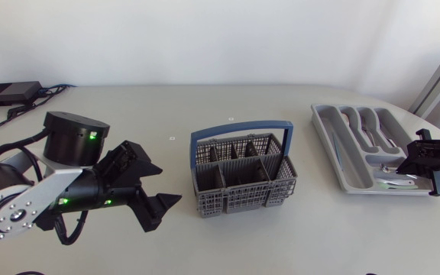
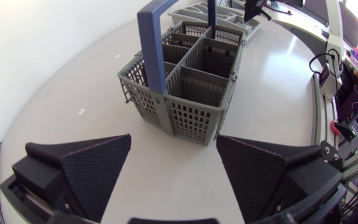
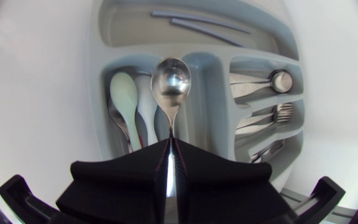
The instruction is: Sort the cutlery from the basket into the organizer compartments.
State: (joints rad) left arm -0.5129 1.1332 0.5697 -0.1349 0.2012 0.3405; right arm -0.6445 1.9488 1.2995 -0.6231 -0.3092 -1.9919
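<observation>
A grey cutlery basket (image 1: 243, 177) with a blue handle (image 1: 239, 130) stands mid-table; its compartments look dark. At the right lies the grey organizer (image 1: 341, 156). My right gripper (image 1: 407, 164) hovers over the organizer's near end. In the right wrist view this gripper (image 3: 171, 142) is shut on the handle of a steel spoon (image 3: 171, 81), whose bowl hangs above the compartment holding other spoons (image 3: 126, 99). My left gripper (image 1: 155, 202) stands open left of the basket. In its own view this gripper (image 2: 173, 168) holds nothing, with the basket (image 2: 185, 93) just ahead.
Other organizer (image 3: 101, 81) compartments hold forks (image 3: 278, 112) and more cutlery (image 3: 272, 81); long pieces (image 3: 197, 22) lie in the end slot. A black box (image 1: 10, 92) with cables sits at the table's far left corner.
</observation>
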